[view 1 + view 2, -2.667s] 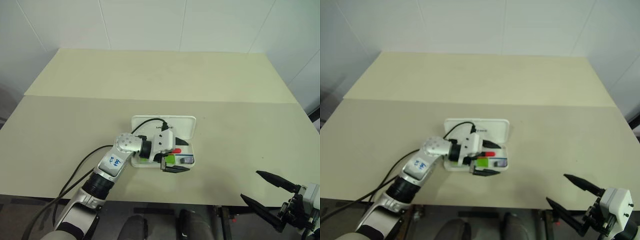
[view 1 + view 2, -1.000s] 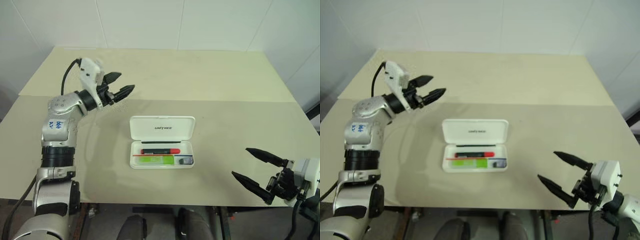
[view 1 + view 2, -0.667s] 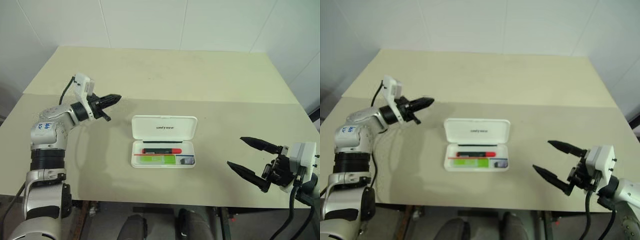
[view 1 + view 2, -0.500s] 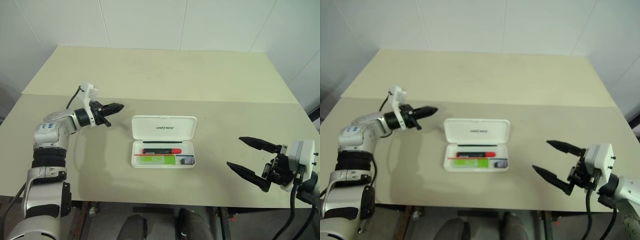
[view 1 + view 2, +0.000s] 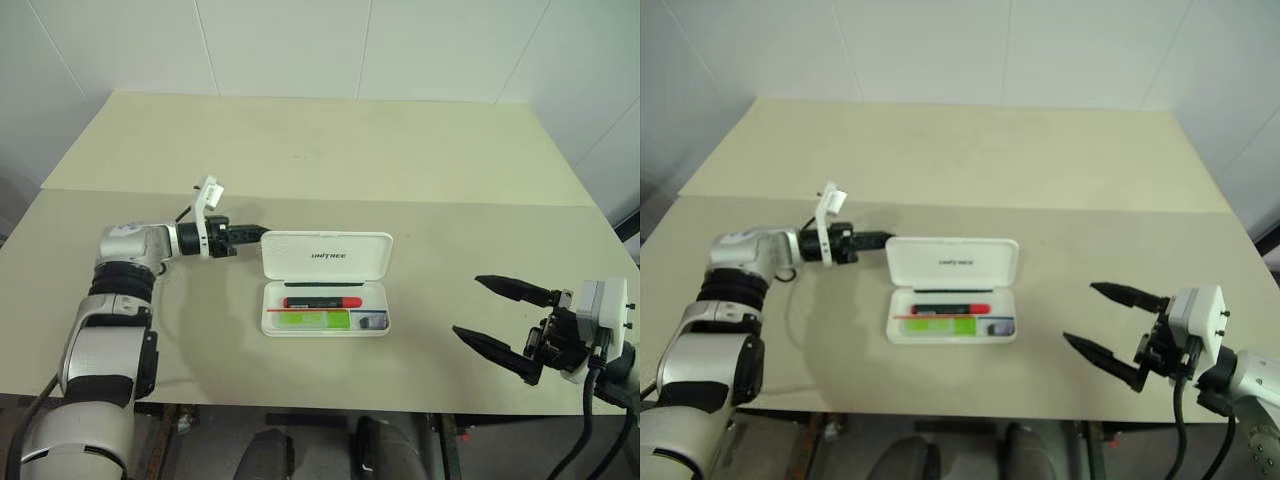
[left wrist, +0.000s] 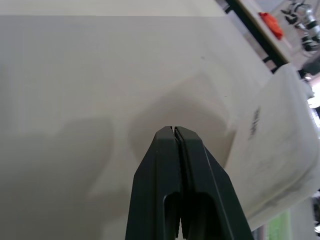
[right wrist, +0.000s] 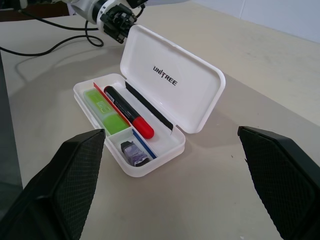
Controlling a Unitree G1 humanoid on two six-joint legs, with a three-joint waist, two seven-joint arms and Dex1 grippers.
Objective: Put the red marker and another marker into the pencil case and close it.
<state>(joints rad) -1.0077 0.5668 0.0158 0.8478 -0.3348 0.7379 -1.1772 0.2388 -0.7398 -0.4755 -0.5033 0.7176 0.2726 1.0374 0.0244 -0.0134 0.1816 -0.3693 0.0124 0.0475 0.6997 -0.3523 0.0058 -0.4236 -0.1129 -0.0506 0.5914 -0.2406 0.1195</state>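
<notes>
Now the left gripper [image 5: 252, 233] has its two black fingers pressed together with nothing between them, and its tip is just beside the left end of the raised lid [image 5: 326, 255] of the pencil case [image 5: 326, 321]; I judge that closed fingers make one firm point for pushing the lid down. The lid stands open behind the tray. Inside the tray the red marker [image 5: 323, 301] lies along the back and the green marker [image 5: 312, 319] lies in front of it, so both are stored and only the closing is left. A small purple-grey piece [image 5: 372, 321] sits in the right compartment. The right gripper [image 5: 505, 318] hangs wide open and empty, well apart at the right side of the table [image 5: 330, 160], probably waiting.
</notes>
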